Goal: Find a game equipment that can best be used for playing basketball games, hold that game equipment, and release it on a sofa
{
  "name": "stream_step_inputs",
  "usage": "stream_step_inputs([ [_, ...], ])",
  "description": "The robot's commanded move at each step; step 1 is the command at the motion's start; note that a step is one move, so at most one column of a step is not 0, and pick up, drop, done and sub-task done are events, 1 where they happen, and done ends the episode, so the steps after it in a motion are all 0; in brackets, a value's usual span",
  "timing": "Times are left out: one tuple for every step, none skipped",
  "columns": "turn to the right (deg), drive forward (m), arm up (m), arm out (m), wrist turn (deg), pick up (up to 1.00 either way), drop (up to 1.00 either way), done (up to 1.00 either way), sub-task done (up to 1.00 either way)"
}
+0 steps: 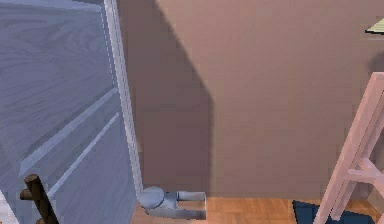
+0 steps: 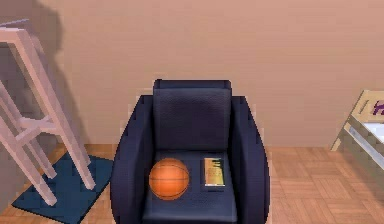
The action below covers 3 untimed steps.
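A tan wall (image 1: 280,90) formed the far background in both views. In the forward view, a blue-grey panelled door (image 1: 60,100) stood ajar at the left, with its edge turned toward the camera.

In the arm side view, a dark navy armchair (image 2: 192,115) stood against the wall at the centre, facing the camera. It had a tall backrest and two thick armrests. At the far left, a pale wooden frame (image 2: 30,110) with slanted legs and cross rungs stood upright. Its near legs rested on a dark blue mat (image 2: 65,185). The mat lay flat on the wooden floor (image 2: 320,190), just beside the armchair's left armrest. At the right edge, a pale furniture piece (image 2: 365,125) stood well apart from the armchair; what lay on top of it could not be identified.

The basketball (image 2: 169,178), orange and round, rested on the armchair's seat cushion, left of centre and near the front edge. A small flat object (image 2: 213,171), dark with a yellow face, lay on the same cushion just to the right of the basketball.

In the forward view, a grey rounded object (image 1: 165,200) lay on the floor at the foot of the door. A dark post (image 1: 33,195) rose at the near left corner.

The arm's pose and the state of the claw could not be told.
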Motion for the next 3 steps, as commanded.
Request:
stream_step_inputs([
  [0.0,0.0,0.5,0.0,0.0,0.0,0.0,0.0,0.0],
  [0.0,0.0,0.02,0.0,0.0,0.0,0.0,0.0,0.0],
  [0.0,0.0,0.0,0.38,0.0,0.0,0.0,0.0,0.0],
])
